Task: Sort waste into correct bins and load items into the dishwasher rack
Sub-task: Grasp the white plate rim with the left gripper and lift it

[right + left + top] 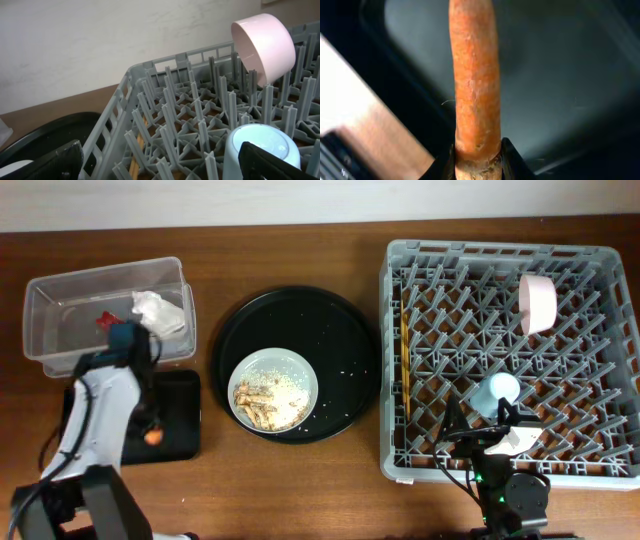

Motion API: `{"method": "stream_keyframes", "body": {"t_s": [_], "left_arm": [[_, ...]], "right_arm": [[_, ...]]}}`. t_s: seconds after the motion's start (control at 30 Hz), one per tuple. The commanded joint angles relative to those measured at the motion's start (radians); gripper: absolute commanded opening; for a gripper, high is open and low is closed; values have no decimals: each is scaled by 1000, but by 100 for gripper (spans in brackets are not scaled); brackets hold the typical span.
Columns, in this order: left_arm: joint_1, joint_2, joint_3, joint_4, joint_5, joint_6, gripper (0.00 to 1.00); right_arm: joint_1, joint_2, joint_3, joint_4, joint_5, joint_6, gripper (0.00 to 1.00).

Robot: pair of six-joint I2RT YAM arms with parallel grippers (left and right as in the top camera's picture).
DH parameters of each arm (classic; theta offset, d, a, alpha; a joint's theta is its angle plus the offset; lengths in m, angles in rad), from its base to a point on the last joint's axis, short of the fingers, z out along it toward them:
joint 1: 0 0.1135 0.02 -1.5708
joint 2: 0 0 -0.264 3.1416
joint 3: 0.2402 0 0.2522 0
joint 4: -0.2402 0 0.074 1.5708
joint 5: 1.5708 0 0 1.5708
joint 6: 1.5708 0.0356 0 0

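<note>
Over the shallow black tray [180,415] at the front left, I see the orange carrot scrap [475,95] pinched at one end by the left gripper [477,159], a dark finger pressed against each side of it. The rest of the scrap sticks out over the tray's dark floor; I cannot tell whether its tip touches. Just behind the tray, the clear tub [60,345] holds the crumpled white napkin [157,312] and the red wrapper [103,320], which lie near each other. To the right, in the middle of the table [300,490], the round black tray [300,320] carries the white shallow bowl [290,370], with beige food scraps [258,402] inside and a few grains scattered beside it. Farther right the grey rack [600,380] holds the chopsticks [404,360] along its left side, the pink bowl [262,47] tipped on its side at the back, and the light-blue cup [257,142] upside down near the front. My right gripper [165,170] sits low at the rack's front edge, its fingers spread wide and gripping nothing, one finger just in front of the cup.
</note>
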Motion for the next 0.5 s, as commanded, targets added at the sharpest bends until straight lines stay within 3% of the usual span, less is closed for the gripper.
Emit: {"method": "stream_keyframes", "body": {"t_s": [0.0,0.03,0.07,0.1,0.17,0.2,0.27,0.37,0.47], "left_arm": [[76,-19,-53,89,120,-23,76],[76,-19,-52,92,223,-23,75],[76,-21,-51,83,266,-23,58],[72,-46,-34,78,376,38,52],[-25,-139,58,79,426,240,53],[-83,-156,84,93,426,333,62],[-286,-150,101,159,425,531,65],[-606,-29,101,246,391,613,61],[-767,109,101,251,229,569,55]], "right_arm": [[-6,-7,-9,-1,-2,7,98],[-6,-7,-9,-1,-2,7,98],[-6,-7,-9,-1,-2,7,98],[-6,-7,-9,-1,-2,7,98],[-6,-7,-9,-1,-2,7,98],[-6,-7,-9,-1,-2,7,98],[-6,-7,-9,-1,-2,7,98],[-6,-7,-9,-1,-2,7,98],[-6,-7,-9,-1,-2,7,98]]}}
